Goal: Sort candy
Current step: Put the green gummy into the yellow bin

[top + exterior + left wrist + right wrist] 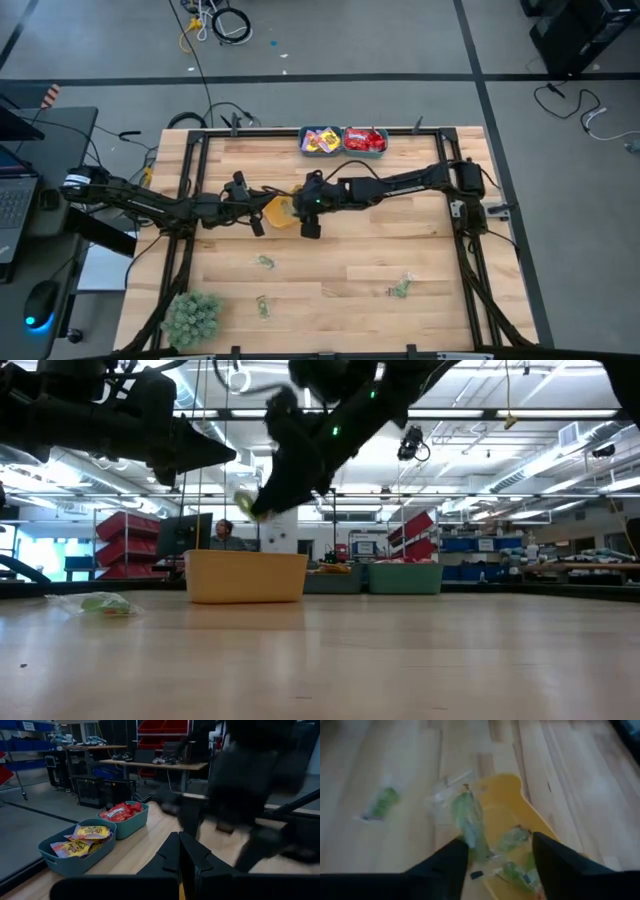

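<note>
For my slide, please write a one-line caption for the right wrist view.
Right gripper, jaws open, releases a clear-wrapped green candy over the yellow plastic bin holding similar green candies.

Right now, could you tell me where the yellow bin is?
In the high view, the yellow bin sits mid-table between the left gripper and right gripper.
</note>
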Robot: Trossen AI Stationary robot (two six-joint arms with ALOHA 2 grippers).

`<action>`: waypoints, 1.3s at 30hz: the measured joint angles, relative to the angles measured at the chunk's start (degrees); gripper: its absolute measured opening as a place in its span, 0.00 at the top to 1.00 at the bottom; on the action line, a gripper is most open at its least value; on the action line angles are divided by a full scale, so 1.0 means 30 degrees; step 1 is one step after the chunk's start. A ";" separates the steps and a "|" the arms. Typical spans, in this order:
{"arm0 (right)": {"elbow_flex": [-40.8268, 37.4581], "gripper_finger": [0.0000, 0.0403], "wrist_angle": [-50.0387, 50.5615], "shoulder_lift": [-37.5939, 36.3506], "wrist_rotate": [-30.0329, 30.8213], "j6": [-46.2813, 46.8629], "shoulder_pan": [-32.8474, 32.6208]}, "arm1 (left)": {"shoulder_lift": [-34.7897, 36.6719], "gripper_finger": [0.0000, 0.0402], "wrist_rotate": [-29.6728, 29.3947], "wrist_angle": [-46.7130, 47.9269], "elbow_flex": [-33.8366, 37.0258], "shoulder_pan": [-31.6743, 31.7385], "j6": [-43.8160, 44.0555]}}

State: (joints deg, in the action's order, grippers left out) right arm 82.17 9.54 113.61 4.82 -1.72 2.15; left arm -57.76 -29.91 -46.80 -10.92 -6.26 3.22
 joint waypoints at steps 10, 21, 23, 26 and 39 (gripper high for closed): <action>0.0000 0.28 0.0039 -0.0905 0.0955 -0.0364 0.0032 | 0.0000 1.00 -0.0015 0.0020 0.0000 0.0000 0.0007; -0.0022 0.42 -0.0068 0.1485 -0.0990 0.0709 0.1799 | 0.0000 1.00 -0.0015 0.0085 0.0000 0.0000 0.0007; -0.0027 0.39 0.0002 0.1572 -0.0990 0.0996 0.1829 | 0.0000 1.00 -0.0013 0.0128 0.0000 0.0000 0.0007; -0.0029 0.33 0.0339 0.1400 -0.0990 0.0587 0.1835 | 0.0000 1.00 -0.0007 0.0165 0.0000 0.0000 0.0007; -0.0610 0.53 1.0502 -0.3080 -0.0660 0.1269 -0.2139 | 0.0000 1.00 -0.0007 0.0152 0.0000 -0.0029 0.0015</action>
State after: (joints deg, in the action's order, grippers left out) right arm 80.34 41.05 104.37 2.84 2.09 -4.26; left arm -57.76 -29.93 -46.34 -10.92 -6.35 3.27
